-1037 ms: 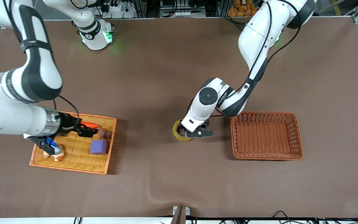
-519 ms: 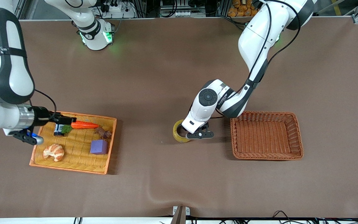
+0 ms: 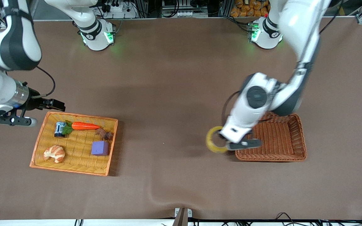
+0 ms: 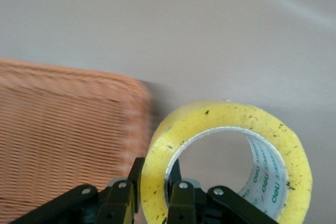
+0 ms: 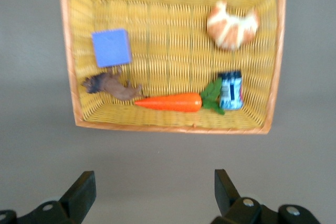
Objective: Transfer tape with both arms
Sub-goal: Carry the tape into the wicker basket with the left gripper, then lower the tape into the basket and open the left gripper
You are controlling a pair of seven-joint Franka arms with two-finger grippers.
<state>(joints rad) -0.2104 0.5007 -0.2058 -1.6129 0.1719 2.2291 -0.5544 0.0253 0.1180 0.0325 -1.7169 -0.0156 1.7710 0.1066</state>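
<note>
Left gripper [image 3: 231, 142] — aloft over the table just beside the brown wicker basket [image 3: 289, 153], at the basket's edge toward the right arm's end; fingers [image 4: 181, 203] clamped across the wall of the tape [image 3: 215, 143], one inside the ring and one outside. Tape carried roughly flat, clear of the table, yellow with a grey inner core; seen close in the left wrist view [image 4: 231, 156], basket rim [image 4: 131, 124] alongside.

Right gripper [image 3: 47, 103] — waiting in the air over bare table beside the yellow wicker tray [image 3: 74, 166], toward the robots' bases; fingers [image 5: 81, 192] spread wide, holding nothing.

Tray contents: purple cube [image 3: 100, 148], croissant [image 3: 54, 153], carrot [image 3: 85, 126], small blue can [image 3: 59, 129], brown lump [image 3: 105, 134]. All lying apart except can and carrot's green top, which touch.
</note>
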